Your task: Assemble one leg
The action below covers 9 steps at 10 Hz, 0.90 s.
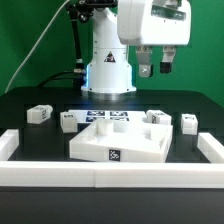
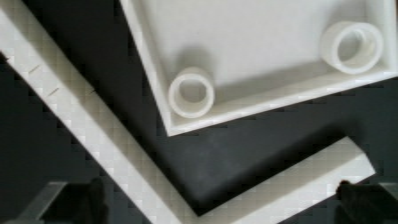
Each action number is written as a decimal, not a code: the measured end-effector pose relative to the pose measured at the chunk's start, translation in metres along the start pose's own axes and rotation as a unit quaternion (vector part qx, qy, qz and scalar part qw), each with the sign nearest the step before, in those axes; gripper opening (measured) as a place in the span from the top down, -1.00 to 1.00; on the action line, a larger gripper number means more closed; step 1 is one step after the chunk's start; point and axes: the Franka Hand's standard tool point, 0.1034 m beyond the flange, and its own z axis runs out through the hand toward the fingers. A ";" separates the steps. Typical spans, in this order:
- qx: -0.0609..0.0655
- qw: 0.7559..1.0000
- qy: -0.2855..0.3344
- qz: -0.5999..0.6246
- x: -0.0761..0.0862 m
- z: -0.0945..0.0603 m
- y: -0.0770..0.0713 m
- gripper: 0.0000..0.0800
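Observation:
Several small white legs with black-and-white tags lie on the black table: two at the exterior view's left (image 1: 39,113) (image 1: 68,121) and two at its right (image 1: 155,117) (image 1: 188,122). The large flat white square panel (image 1: 120,145) lies in the middle front. My gripper (image 1: 154,68) hangs high above the table, over the right part of the panel, open and empty. In the wrist view the gripper (image 2: 205,197) is wide open, with dark fingertips (image 2: 57,198) at the edges. Below it are the panel (image 2: 249,40) and its two round sockets (image 2: 191,92) (image 2: 350,45). No leg shows in the wrist view.
The marker board (image 1: 110,116) lies flat behind the panel, in front of the robot base (image 1: 108,70). A low white rail borders the table at the left (image 1: 10,145), right (image 1: 210,150) and front (image 1: 110,178). Its corner shows in the wrist view (image 2: 107,140).

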 end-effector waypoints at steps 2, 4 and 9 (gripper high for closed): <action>0.008 1.000 -0.002 -0.013 -0.016 0.020 -0.011 -0.62; 0.014 1.000 0.008 -0.008 -0.027 0.045 -0.014 -0.62; 0.015 1.000 0.006 -0.008 -0.027 0.045 -0.014 -0.62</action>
